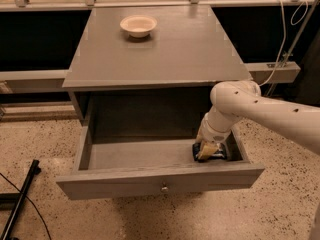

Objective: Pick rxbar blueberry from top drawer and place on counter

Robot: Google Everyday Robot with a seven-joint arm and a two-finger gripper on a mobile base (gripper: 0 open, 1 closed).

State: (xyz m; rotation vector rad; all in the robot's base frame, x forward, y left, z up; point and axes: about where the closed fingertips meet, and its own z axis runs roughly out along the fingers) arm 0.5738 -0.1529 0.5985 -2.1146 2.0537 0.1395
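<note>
Arm [265,111] bent down into top drawer [160,182], hand [206,151] at rxbar blueberry [220,155], grip cannot be told

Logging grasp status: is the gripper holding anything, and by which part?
Cannot tell. The gripper is down over the rxbar blueberry in the top drawer; any hold is hidden.

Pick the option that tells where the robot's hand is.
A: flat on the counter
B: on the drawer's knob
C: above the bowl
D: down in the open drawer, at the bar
D: the hand is low in the right end of the open drawer, at the dark bar, well away from the bowl on the counter.
</note>
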